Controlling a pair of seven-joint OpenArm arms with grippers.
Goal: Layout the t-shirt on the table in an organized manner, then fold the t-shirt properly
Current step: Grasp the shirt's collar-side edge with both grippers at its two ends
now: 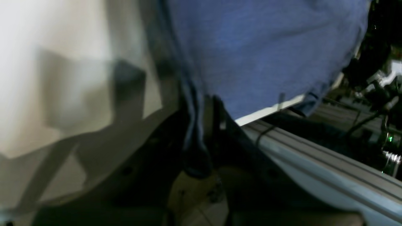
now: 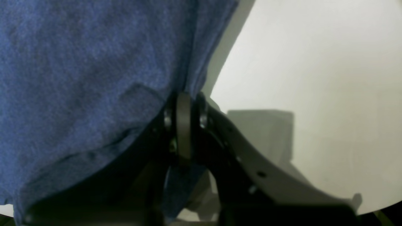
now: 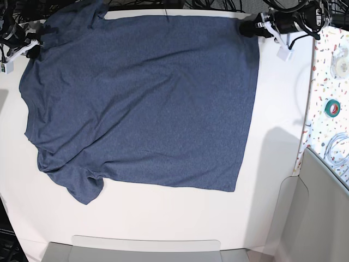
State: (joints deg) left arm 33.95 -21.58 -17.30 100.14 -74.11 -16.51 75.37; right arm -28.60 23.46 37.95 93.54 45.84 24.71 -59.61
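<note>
Gripping: both claws are clamped on cloth at the far edge of the spread.
Left gripper (image 1: 201, 131): jaws pinched together on a bunched fold of the t-shirt's (image 3: 142, 103) hem corner – cloth runs down between the fingers in the left wrist view; in the base view this claw (image 3: 252, 27) sits at the top-right corner.
Right gripper (image 2: 183, 125): jaws closed tight with blue fabric squeezed between them; in the base view it (image 3: 34, 48) sits at the top-left, by the sleeve and shoulder area.
Shirt position: spread across the table (image 3: 272, 164), filling the upper and middle part; its top edge lies at the table's far rim, where both arms are.
Orientation: long axis runs left-right in the base view; straight hem is the right-hand edge, shoulders and sleeves are on the left, one sleeve sticks out at lower left.
Lettering: none visible, so I judge the print is face down.
Step in hand: layout, I judge – mostly flat, lower-left sleeve is crumpled.
Doing it well: move both claws together and keep the held edge taut, so the cloth drags flat instead of bunching.
Risk: an uneven pull skews the hem line.
</note>
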